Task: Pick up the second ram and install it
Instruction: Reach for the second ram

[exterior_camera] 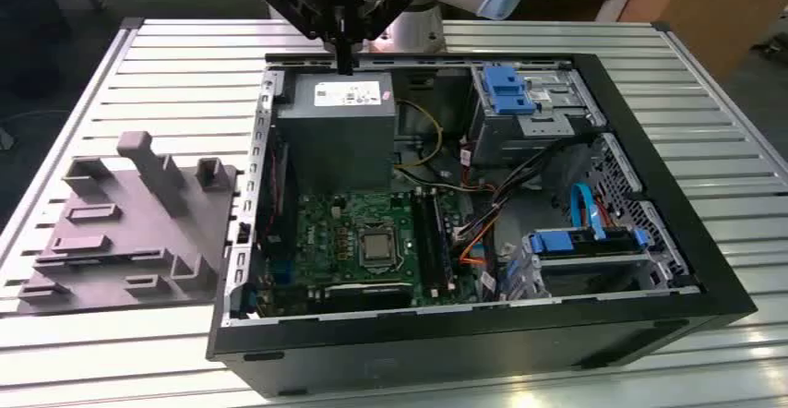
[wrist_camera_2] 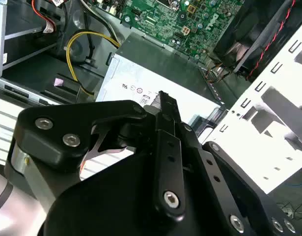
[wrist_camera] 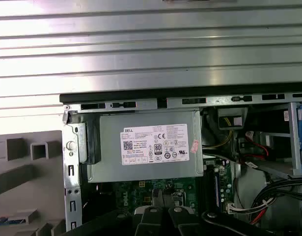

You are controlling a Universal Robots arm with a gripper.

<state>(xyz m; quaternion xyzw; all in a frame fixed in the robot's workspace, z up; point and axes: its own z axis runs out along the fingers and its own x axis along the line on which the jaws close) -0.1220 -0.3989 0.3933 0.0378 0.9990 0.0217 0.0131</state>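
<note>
gripper [exterior_camera: 345,65]: above the PSU [exterior_camera: 332,103], back end of the case [exterior_camera: 493,353].
jaws: narrow, tips close together; can't tell if they pinch anything.
second ram: can't pick it out for sure. I see dark strips in the mobo slots [exterior_camera: 429,237] beside the CPU socket [exterior_camera: 373,245], well apart from the jaws.
tray [exterior_camera: 124,233]: grey, outside the case, exterior view's left.

Holder tray [exterior_camera: 124,242] beside computer case [exterior_camera: 431,357]
</note>
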